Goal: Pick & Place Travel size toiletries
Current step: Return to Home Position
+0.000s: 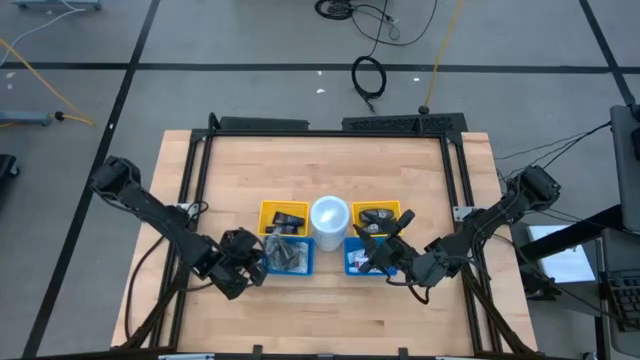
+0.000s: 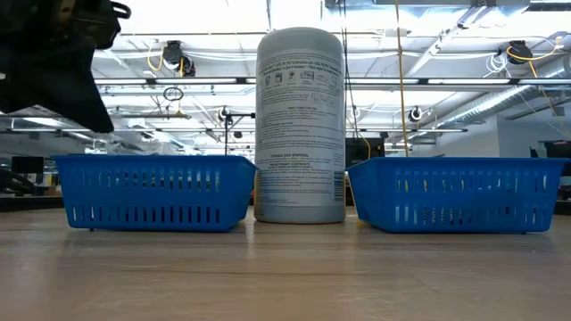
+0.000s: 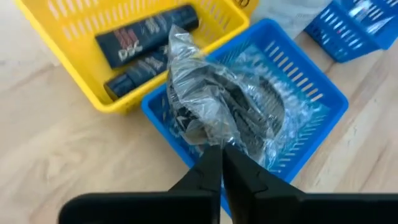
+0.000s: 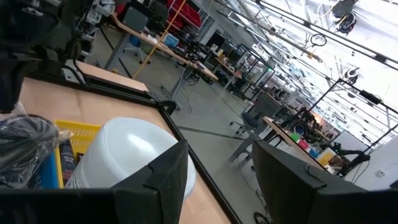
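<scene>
Canister, high view: a tall white plastic canister [image 1: 329, 216] stands midway across the pale wooden tabletop [image 1: 250, 160]; everything below is placed from it.
Yellow bins: the left yellow slotted plastic bin [image 1: 264, 215], holding black toiletry tubes [image 1: 288, 218], and the right yellow slotted plastic bin [image 1: 375, 205] sit just beside the canister, one on each side.
Blue bins: the left blue slotted plastic bin [image 1: 310, 258] and the right blue slotted plastic bin [image 1: 348, 262] sit nearer the arms than the canister.
Left end effector [image 1: 258, 262]: at the left blue bin's edge farthest from the canister.
Right end effector [image 1: 378, 252]: over the right blue bin, pointing toward the canister.
Travel size toiletries: the black tubes in the left yellow bin.
Low view: the blue bins flank the canister, and their walls hide what is inside.
Left wrist view: the fingers are pressed together with nothing plainly between them. A crinkled clear plastic bag of dark grey bits [image 3: 217, 106] fills the left blue bin.
Right wrist view: the fingers are part open and empty, with the canister's lid just beyond.
Handling, judged: small tubes would be light, smooth and round. They are likely to roll or squirt out of a hard pinch, and their soft walls dent.
Hold, judged: close gently across the middle of the tube's body, or at the stiffer shoulder under the cap. Avoid the flat crimped tail.
</scene>
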You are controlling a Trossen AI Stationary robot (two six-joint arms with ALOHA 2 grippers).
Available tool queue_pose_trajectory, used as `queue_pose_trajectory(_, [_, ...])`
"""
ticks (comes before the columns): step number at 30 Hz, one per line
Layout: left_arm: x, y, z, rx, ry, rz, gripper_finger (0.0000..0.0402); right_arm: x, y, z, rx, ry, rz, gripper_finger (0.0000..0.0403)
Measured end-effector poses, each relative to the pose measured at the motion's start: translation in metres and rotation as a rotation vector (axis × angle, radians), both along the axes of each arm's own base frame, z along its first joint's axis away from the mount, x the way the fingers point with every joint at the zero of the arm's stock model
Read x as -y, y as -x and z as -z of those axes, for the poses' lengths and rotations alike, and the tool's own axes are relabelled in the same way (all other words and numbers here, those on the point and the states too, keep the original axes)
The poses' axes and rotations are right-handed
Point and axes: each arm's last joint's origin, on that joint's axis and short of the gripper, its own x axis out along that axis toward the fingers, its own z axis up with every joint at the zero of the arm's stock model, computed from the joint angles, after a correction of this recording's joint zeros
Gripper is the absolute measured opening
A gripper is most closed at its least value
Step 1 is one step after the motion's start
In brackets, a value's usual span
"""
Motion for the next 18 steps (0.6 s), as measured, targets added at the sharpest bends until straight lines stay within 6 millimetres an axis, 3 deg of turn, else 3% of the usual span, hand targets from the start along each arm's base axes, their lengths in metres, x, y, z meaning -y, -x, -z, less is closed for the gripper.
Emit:
queue_pose_trajectory(5, [0.0000, -0.0017, -0.0017, 0.014, -0.055, 0.048, 0.0017, 0.0000, 0.0000, 0.0000, 0.003, -0.003, 0.000, 0.0171])
queue_pose_trajectory(18, [0.0059, -0.0096, -0.0066, 0.087, -0.045, 0.115, 0.0180, 0.0000, 0.0000, 0.0008, -0.001, -0.002, 0.000, 0.0171])
